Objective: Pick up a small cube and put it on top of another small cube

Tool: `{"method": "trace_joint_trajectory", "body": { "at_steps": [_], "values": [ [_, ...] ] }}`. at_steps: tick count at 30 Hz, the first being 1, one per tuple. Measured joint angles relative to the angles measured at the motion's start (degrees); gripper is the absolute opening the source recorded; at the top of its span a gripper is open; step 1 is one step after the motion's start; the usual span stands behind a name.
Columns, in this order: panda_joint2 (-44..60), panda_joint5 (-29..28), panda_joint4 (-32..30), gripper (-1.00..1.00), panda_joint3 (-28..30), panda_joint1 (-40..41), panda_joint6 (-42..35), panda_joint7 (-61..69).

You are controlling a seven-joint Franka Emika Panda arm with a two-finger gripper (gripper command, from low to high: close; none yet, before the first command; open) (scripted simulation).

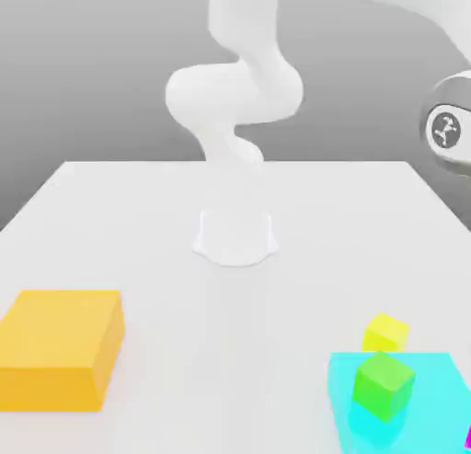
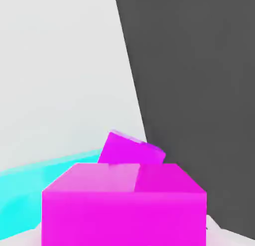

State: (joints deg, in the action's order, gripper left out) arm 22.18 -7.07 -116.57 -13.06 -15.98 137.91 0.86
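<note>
The jaws are closed tight on the small cube (image 2: 124,202). In the hand view this magenta cube sits big and close, right in front of the camera. Just behind it, at about 12 o'clock from it, a second magenta cube (image 2: 132,151) lies tilted. I cannot tell if the two touch. At 9 o'clock from the held cube is a strip of the cyan block (image 2: 30,182), which looks see-through. Past it lies the white table (image 2: 60,65), and the table's edge runs against dark gray.

The exterior view shows things the hand view does not. The white arm (image 1: 235,93) rises from its round base in the middle of the table. A big orange block (image 1: 63,349) sits at about 8 o'clock from the base. The cyan block (image 1: 432,406) sits at about 4 o'clock, and a green cube (image 1: 384,383) shows on top of it. A yellow cube (image 1: 385,332) sits just behind the green one.
</note>
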Motion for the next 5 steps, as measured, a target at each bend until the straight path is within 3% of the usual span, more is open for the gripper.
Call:
{"method": "trace_joint_trajectory", "body": {
  "at_steps": [5],
  "values": [
    [0.0,0.0,0.0,1.0,0.0,0.0,0.0,0.0]
  ]
}}
